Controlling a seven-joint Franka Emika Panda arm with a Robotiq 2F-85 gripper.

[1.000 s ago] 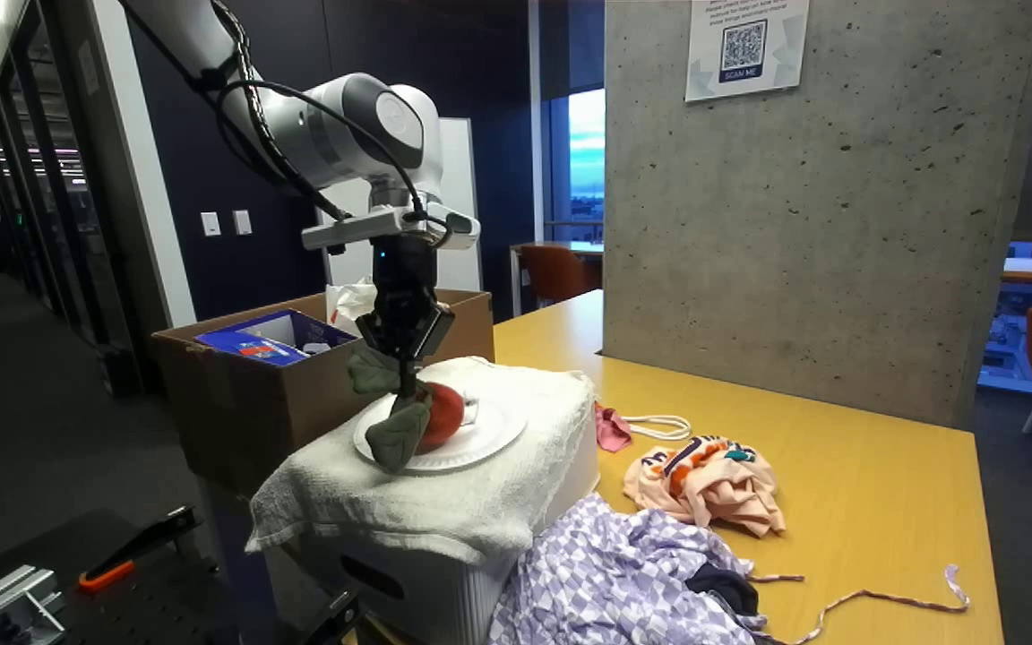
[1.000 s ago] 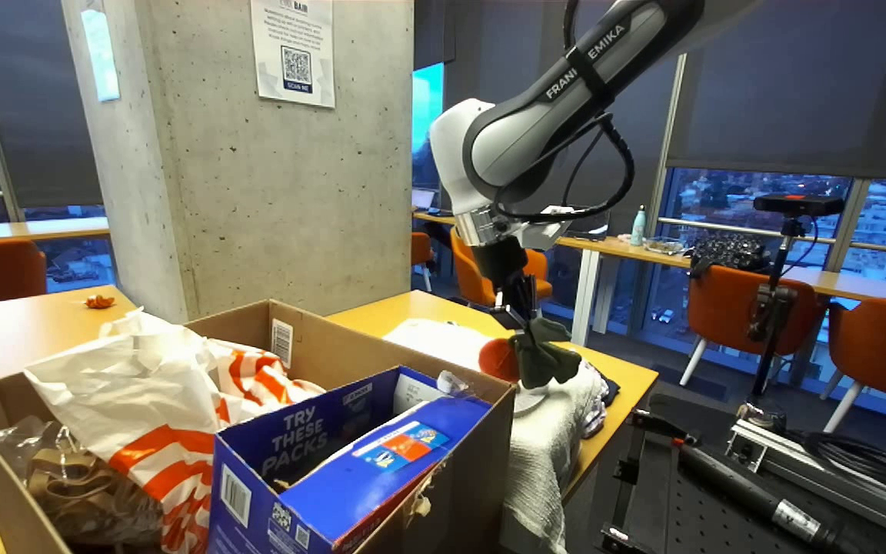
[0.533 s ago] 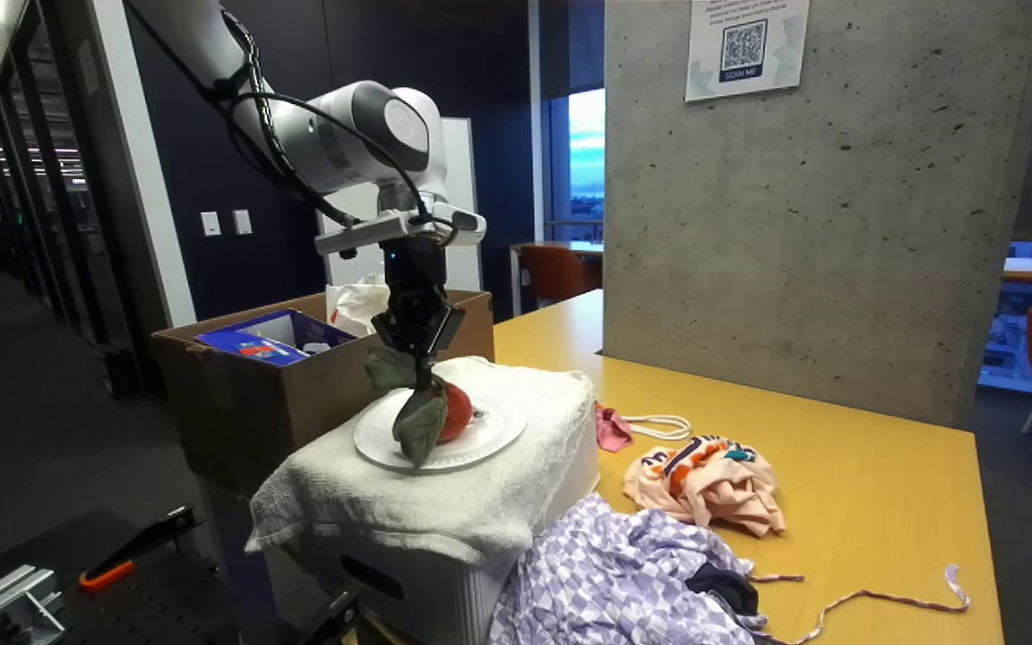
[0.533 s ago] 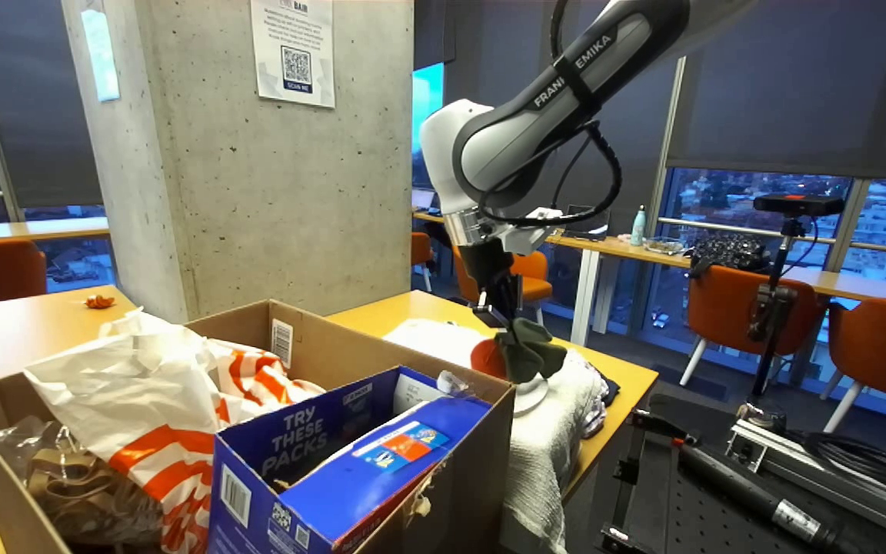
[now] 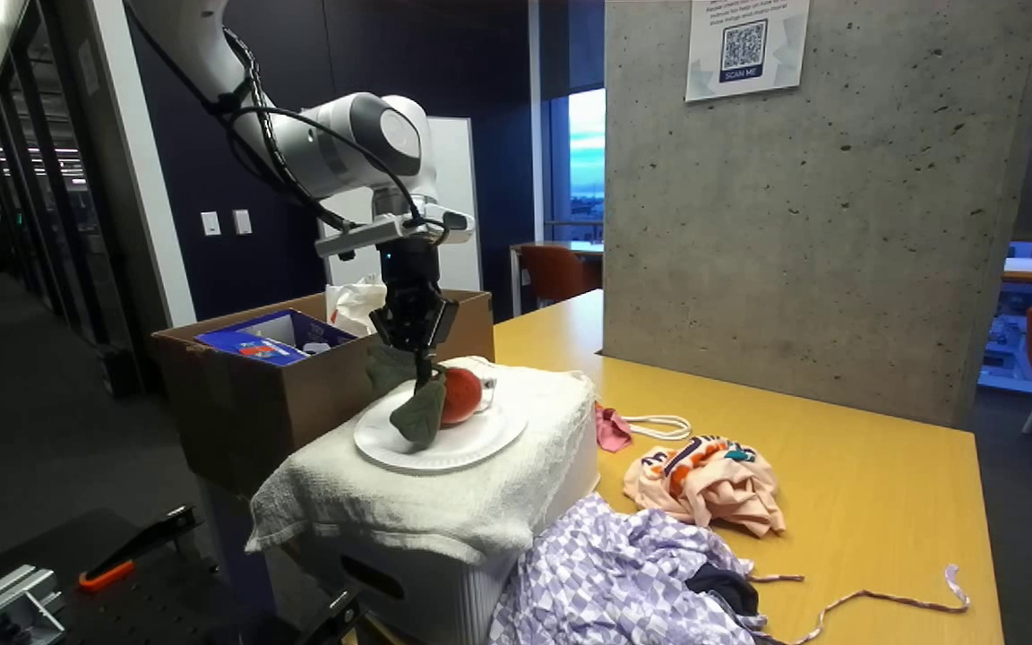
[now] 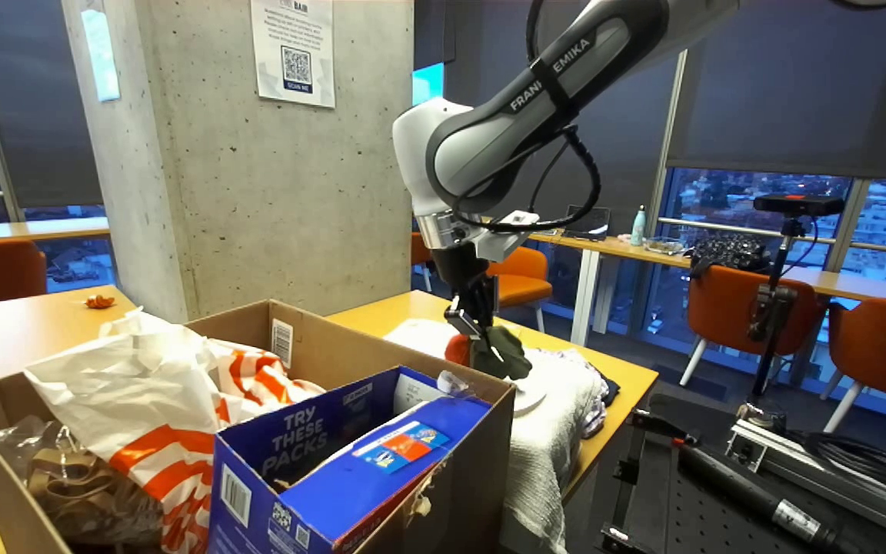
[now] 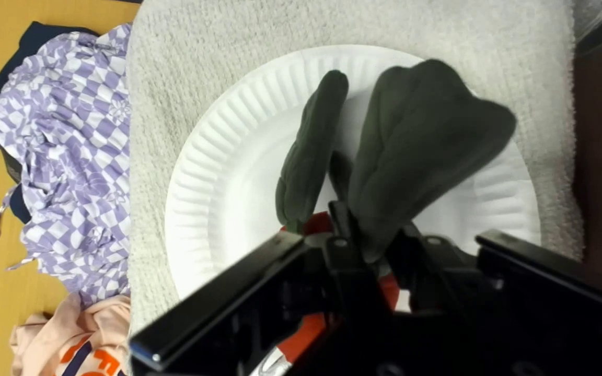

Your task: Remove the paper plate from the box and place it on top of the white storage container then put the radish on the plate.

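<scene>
Radish [image 5: 460,396], over the paper plate [image 5: 485,445] with contact unclear, is probably soft, light plush, best held by its leafy greens [image 7: 426,136], which the gripper [image 5: 424,373] clamps near their base.

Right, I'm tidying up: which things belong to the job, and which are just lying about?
For the job:
radish
paper plate
brown box
white storage container, under the towel

Lying about:
purple-checked cloth
peach cloth
blue carton and striped bag, in the box

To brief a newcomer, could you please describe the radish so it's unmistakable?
Beside the brown box, the paper plate lies on a white towel. Over the plate, the gripper holds the radish, the one red, rounded thing with green leaves.
</scene>
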